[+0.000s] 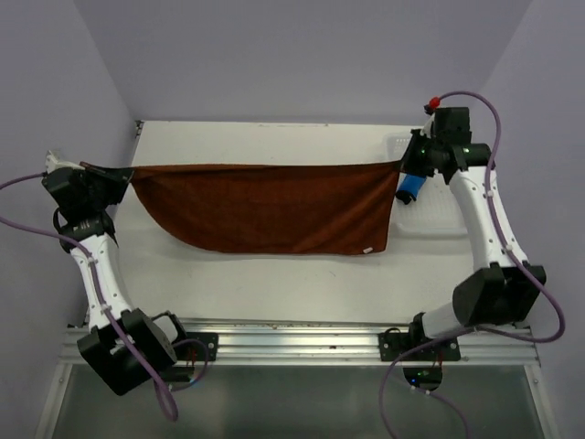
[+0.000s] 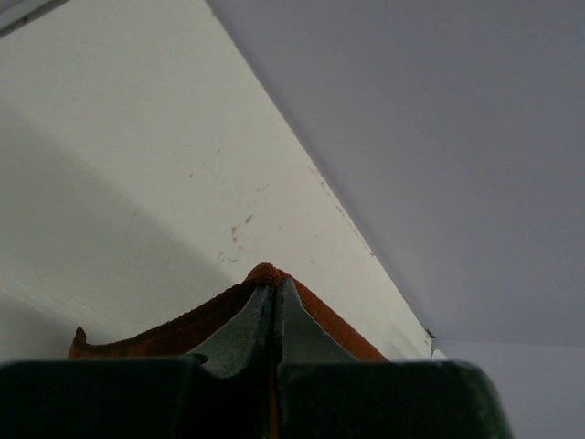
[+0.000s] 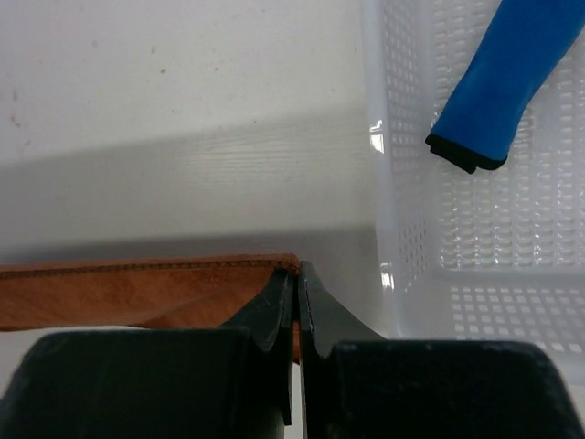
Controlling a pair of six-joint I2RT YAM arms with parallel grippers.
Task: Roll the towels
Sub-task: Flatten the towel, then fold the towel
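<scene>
Rust-brown towel (image 1: 265,208) stretched taut above the white tabletop (image 1: 274,274), spanning left edge to basket. Left end effector (image 1: 123,176) pinches one corner, right end effector (image 1: 407,165) the other. Blue towel (image 1: 411,187) lies in the white mesh basket (image 1: 434,224) at the right edge. Pale lilac walls enclose the tabletop.

We see the rust-brown towel (image 1: 265,212) spread wide across the middle of the table, its far edge pulled taut and level between two raised corners, the near edge sagging in a curve with a small white tag at its right. The blue towel (image 1: 411,187) lies rolled up at the far right.
</scene>
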